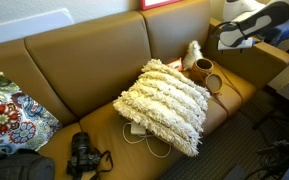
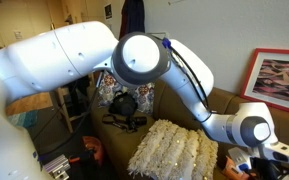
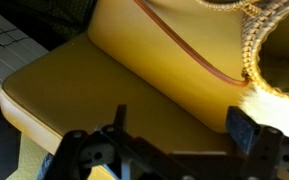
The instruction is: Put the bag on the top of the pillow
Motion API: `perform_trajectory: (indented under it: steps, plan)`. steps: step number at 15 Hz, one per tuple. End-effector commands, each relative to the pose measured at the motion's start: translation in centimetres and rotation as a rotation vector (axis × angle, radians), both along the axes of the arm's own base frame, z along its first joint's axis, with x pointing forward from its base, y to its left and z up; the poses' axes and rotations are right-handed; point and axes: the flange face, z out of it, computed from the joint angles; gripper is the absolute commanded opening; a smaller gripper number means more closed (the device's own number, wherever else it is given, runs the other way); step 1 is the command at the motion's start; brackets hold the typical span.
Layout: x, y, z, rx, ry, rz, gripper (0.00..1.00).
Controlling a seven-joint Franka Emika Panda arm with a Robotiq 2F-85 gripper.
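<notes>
The small tan-brown bag [image 1: 200,70] stands upright on the sofa seat by the right arm, with its thin dark strap [image 1: 215,84] looped beside it. A white fluffy tuft [image 1: 192,50] sticks up behind it. The large cream shaggy pillow [image 1: 169,102] lies just in front of it and touches it; it also shows in an exterior view [image 2: 174,150]. My gripper [image 1: 224,38] hangs above and to the right of the bag, open and empty. In the wrist view its fingers [image 3: 182,135] are spread apart, with the bag's braided rim [image 3: 251,45] at top right.
A black camera [image 1: 82,155] with a strap lies on the front of the seat. A colourful floral pillow [image 1: 9,112] and a dark bag [image 1: 19,166] sit at the left end. The sofa arm [image 1: 259,62] is under the gripper. A framed picture [image 2: 280,82] hangs behind.
</notes>
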Motion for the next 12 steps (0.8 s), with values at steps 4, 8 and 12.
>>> perform_trajectory:
  steps: [4, 8, 12]
  plan:
    - [-0.1, -3.8, -3.6, 0.202, -0.046, 0.063, 1.0]
    - [0.3, -4.3, -3.8, 0.376, -0.105, 0.169, 1.0]
    - [0.3, -3.3, -5.4, 0.49, -0.075, 0.263, 1.0]
